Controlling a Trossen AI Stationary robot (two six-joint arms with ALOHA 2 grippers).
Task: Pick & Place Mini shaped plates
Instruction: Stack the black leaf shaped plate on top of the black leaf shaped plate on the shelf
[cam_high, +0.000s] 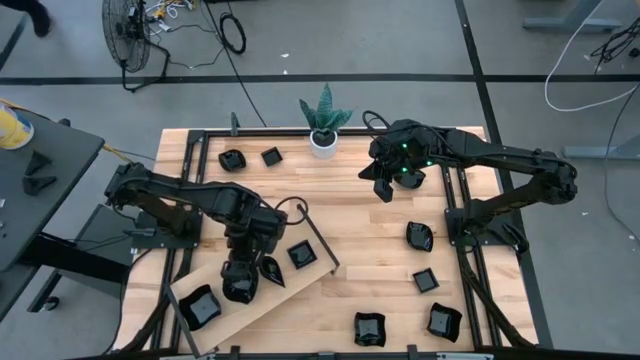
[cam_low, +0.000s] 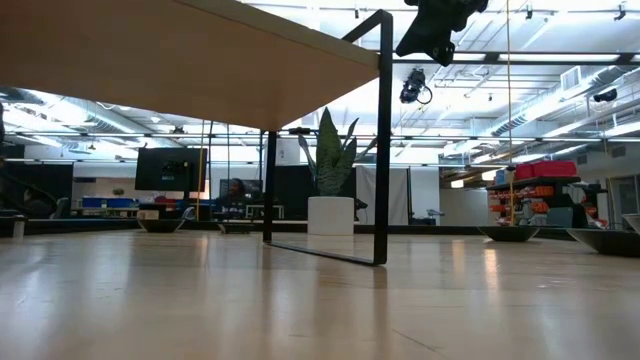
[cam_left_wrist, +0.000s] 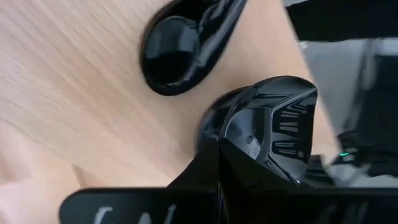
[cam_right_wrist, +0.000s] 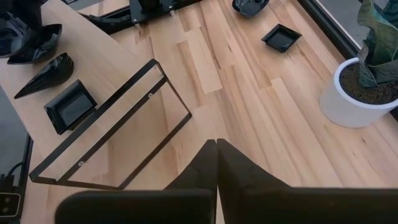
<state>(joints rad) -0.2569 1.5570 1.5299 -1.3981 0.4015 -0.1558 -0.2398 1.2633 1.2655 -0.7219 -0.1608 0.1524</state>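
Glossy black mini shaped plates (cam_high: 421, 236) lie scattered over the light wooden bench (cam_high: 370, 225): two near the white pot with a green plant (cam_high: 323, 122), several toward the right and near edges, and three on the raised wooden board (cam_high: 245, 305) at the near left. The left end effector (cam_high: 240, 281) sits low over that board with its fingers closed on the rim of a wavy dish (cam_left_wrist: 273, 127), just beside a teardrop dish (cam_left_wrist: 180, 46). The right end effector (cam_high: 384, 190) hangs above the bench's far right, near the plant, jaws closed and holding nothing. A square dish (cam_right_wrist: 69, 104) rests on the board beside its black metal frame (cam_right_wrist: 118, 134).
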